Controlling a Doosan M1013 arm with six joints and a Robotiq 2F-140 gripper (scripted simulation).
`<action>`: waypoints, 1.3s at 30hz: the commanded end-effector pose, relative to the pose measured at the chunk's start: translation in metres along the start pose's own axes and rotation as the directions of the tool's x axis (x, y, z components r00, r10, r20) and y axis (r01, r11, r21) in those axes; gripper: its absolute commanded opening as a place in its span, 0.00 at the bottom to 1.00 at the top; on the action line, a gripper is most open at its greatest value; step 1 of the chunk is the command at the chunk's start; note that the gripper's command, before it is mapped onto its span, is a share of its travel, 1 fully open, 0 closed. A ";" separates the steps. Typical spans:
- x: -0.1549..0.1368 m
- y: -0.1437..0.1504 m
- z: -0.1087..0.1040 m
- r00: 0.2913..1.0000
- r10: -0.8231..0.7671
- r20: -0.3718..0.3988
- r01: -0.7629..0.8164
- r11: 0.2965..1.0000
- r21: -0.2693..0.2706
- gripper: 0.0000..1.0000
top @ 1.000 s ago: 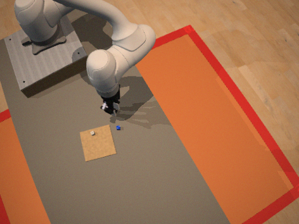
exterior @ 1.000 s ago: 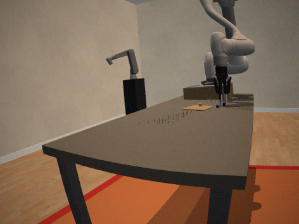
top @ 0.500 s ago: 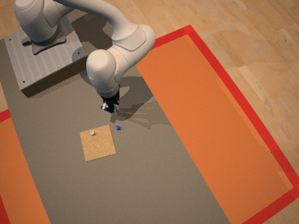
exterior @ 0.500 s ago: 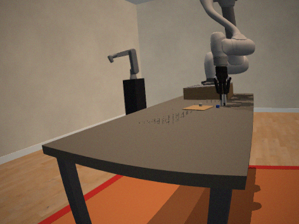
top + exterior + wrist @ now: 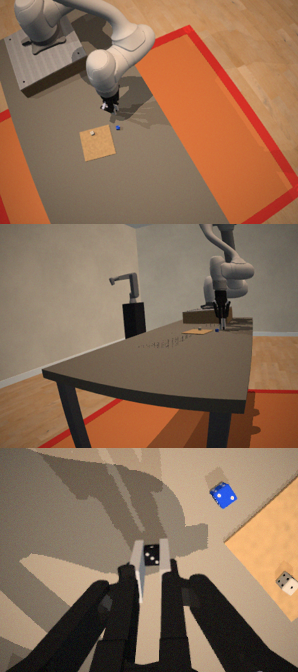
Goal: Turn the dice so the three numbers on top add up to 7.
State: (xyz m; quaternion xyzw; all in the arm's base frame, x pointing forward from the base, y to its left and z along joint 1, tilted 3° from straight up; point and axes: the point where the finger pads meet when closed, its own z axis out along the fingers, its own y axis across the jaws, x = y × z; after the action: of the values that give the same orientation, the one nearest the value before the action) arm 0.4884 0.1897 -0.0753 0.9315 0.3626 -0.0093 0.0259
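A tan mat [image 5: 97, 142] lies on the grey table. A white die [image 5: 92, 133] sits on the mat near its far corner; it also shows in the wrist view [image 5: 286, 583]. A blue die [image 5: 117, 127] lies on the table just off the mat's edge and shows in the wrist view [image 5: 224, 495]. My gripper [image 5: 110, 109] points down at the table beyond the mat. In the wrist view its fingertips are shut on a black die [image 5: 152, 554], which rests at table level off the mat.
The arm's grey base block [image 5: 41, 60] stands at the table's far left corner. A second arm on a black pedestal [image 5: 134, 319] stands beside the table. Orange floor zones with red borders [image 5: 202, 104] flank the table.
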 end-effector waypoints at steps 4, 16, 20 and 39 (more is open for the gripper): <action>0.000 0.000 0.000 1.000 0.000 0.000 0.000 1.000 0.000 0.07; 0.000 0.000 -0.026 1.000 0.000 0.000 0.000 1.000 0.000 0.07; 0.000 0.000 -0.040 1.000 0.000 0.000 0.000 1.000 0.000 0.07; 0.000 0.000 -0.100 1.000 0.000 0.000 0.000 1.000 0.000 0.07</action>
State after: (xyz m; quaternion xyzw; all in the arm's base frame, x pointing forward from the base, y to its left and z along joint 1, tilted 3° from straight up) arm 0.4882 0.1952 0.0245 0.9315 0.3626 -0.0093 0.0259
